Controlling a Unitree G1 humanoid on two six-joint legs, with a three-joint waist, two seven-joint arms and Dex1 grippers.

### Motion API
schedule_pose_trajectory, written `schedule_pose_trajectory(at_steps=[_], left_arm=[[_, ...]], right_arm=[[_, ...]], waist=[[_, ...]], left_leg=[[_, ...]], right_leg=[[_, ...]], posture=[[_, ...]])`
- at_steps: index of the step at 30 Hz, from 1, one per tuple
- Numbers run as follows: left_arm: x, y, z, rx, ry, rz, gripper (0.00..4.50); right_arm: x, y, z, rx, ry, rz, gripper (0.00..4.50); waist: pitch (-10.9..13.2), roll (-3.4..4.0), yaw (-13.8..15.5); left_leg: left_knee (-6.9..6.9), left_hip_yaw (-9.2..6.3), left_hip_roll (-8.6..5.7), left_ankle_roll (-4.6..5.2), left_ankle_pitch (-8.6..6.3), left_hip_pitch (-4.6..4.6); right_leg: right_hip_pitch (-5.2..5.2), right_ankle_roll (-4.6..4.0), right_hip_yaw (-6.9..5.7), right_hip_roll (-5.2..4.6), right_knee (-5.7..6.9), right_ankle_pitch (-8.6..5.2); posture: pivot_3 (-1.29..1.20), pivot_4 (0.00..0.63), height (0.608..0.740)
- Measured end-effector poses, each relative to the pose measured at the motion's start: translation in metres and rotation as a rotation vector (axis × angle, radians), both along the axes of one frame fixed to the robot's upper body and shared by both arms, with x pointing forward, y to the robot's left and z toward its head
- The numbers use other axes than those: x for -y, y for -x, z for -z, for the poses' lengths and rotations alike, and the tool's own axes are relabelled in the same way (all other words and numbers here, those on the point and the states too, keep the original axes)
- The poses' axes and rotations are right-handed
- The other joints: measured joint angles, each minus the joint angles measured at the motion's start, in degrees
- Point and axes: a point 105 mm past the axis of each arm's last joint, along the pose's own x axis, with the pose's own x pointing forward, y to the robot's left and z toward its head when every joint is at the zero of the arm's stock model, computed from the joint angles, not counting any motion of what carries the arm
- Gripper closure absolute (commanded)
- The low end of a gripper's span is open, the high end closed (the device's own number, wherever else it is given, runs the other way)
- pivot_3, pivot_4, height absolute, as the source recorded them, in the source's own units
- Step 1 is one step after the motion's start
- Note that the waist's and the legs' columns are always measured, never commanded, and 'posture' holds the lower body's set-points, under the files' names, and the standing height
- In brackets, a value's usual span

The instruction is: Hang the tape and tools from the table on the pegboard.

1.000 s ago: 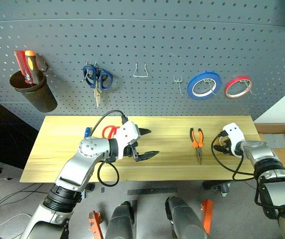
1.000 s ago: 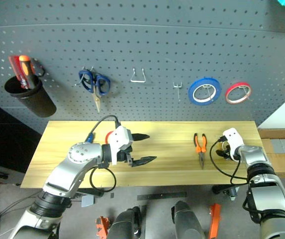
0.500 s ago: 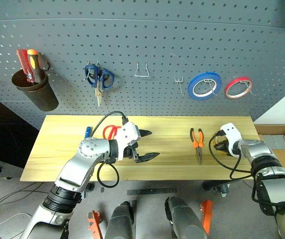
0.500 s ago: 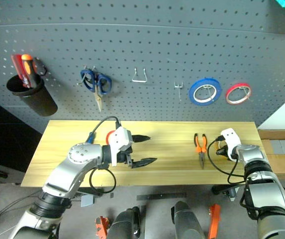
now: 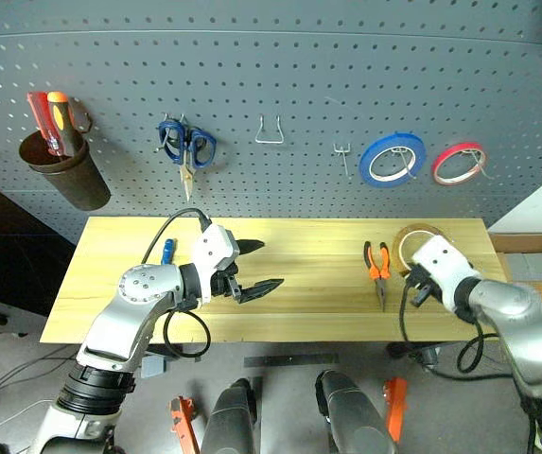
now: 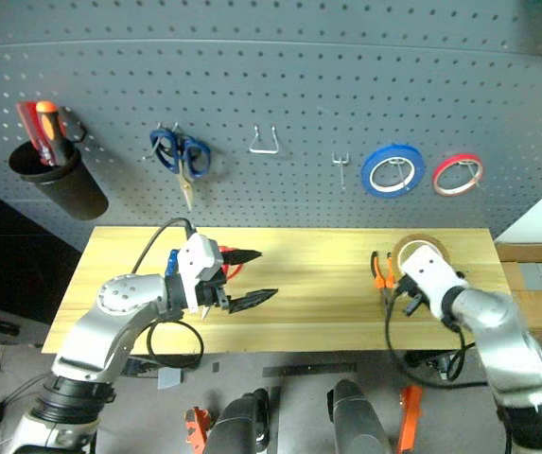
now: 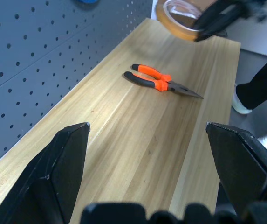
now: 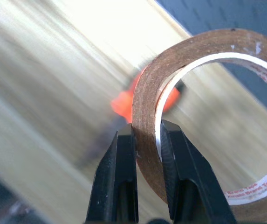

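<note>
Up close, brown papery tape [image 8: 148, 100] ring, thin-walled.

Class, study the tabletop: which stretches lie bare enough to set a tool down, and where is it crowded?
Bare wood on the table runs between the left claw and the pliers; the left end past the screwdriver is also bare. It is crowded at the right end, where the right claw holds the tape by the pliers.
</note>
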Motion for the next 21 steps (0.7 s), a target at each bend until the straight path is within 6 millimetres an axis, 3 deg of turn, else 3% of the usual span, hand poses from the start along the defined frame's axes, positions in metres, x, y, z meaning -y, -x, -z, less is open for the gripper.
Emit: schedule_pose_trajectory(at_steps=[5,9,11,14,21], left_arm=[[-0.002,-0.006,-0.008,0.049,0.049,-0.048,0.20],[-0.007,-0.011,-0.015,0.093,0.079,-0.088,0.20],[-0.008,-0.015,-0.020,0.106,0.114,-0.117,0.20],[-0.009,-0.020,-0.030,0.136,0.154,-0.139,0.20],[-0.013,-0.022,-0.037,0.146,0.193,-0.156,0.20]], right_arm=[[-0.047,0.028,-0.007,0.167,0.082,-0.131,4.35],[-0.077,0.028,-0.023,0.359,0.121,-0.203,4.35],[-0.091,0.019,-0.041,0.477,0.120,-0.237,4.35],[-0.098,-0.002,-0.067,0.607,0.147,-0.246,4.35],[-0.100,-0.039,-0.067,0.618,0.168,-0.250,4.35]], waist=[[0.1,-0.10,-0.2],[0.1,-0.16,-0.4],[0.1,-0.19,-0.5],[0.2,-0.32,-0.4],[0.2,-0.37,-0.2]], left_leg=[[0.01,0.08,-0.03,-0.01,0.01,0.00],[0.01,0.10,0.00,-0.03,0.02,0.00],[0.04,0.11,0.00,-0.03,0.03,0.00],[0.04,0.07,-0.01,-0.02,0.03,-0.01],[-0.01,0.00,-0.02,0.00,0.01,-0.13]], right_leg=[[-0.02,0.01,0.04,-0.06,-0.09,-0.01],[-0.06,0.01,0.05,-0.05,-0.07,-0.01],[-0.06,0.01,0.06,-0.04,-0.06,-0.01],[-0.04,-0.01,0.02,-0.05,-0.04,0.01],[-0.07,-0.32,-0.07,-0.09,-0.12,0.19]], posture=[[-0.16,0.300,0.740],[-0.16,0.298,0.740],[-0.16,0.298,0.740],[-0.15,0.293,0.740],[-0.13,0.289,0.740]])
